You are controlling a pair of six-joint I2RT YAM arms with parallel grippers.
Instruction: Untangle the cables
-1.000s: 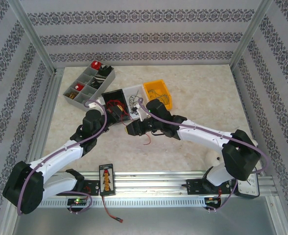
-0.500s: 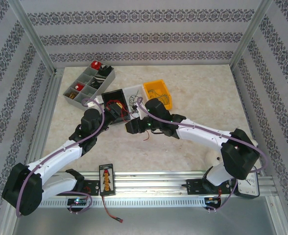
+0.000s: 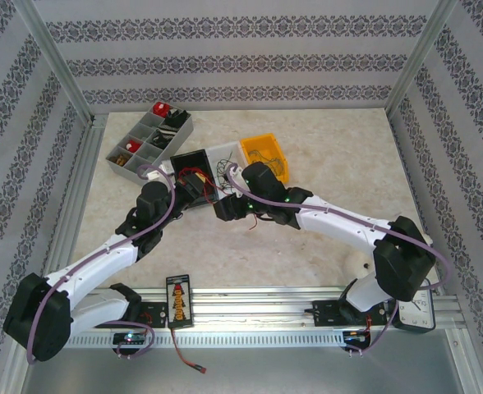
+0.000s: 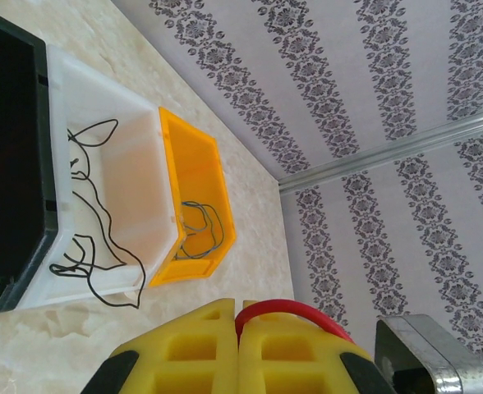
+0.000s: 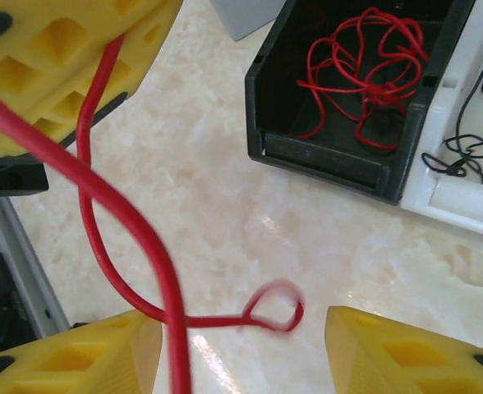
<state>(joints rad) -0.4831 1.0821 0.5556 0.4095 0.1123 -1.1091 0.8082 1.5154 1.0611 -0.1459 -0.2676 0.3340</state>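
My left gripper (image 4: 239,310) is shut on a red cable (image 4: 295,310) that arcs out from between its yellow fingertips. In the right wrist view the same cable (image 5: 131,222) hangs from the left gripper (image 5: 69,57) at the top left and curls into a small loop (image 5: 274,308) above the table. My right gripper (image 5: 241,353) is open, and the cable passes between its fingers (image 5: 69,361), close to the left one. From above, both grippers meet in front of the bins, left (image 3: 196,185) and right (image 3: 225,207).
A black bin (image 5: 340,156) holds tangled red wires (image 5: 365,66). The white bin (image 4: 102,98) beside it holds black wires (image 4: 94,222), and the yellow bin (image 4: 196,172) holds bluish wires. A grey compartment tray (image 3: 147,141) stands at the back left. A small black board (image 3: 177,300) lies near the front rail.
My right gripper has shifted slightly back toward the bins and the dangling red cable end has risen with it. The left arm has barely moved.
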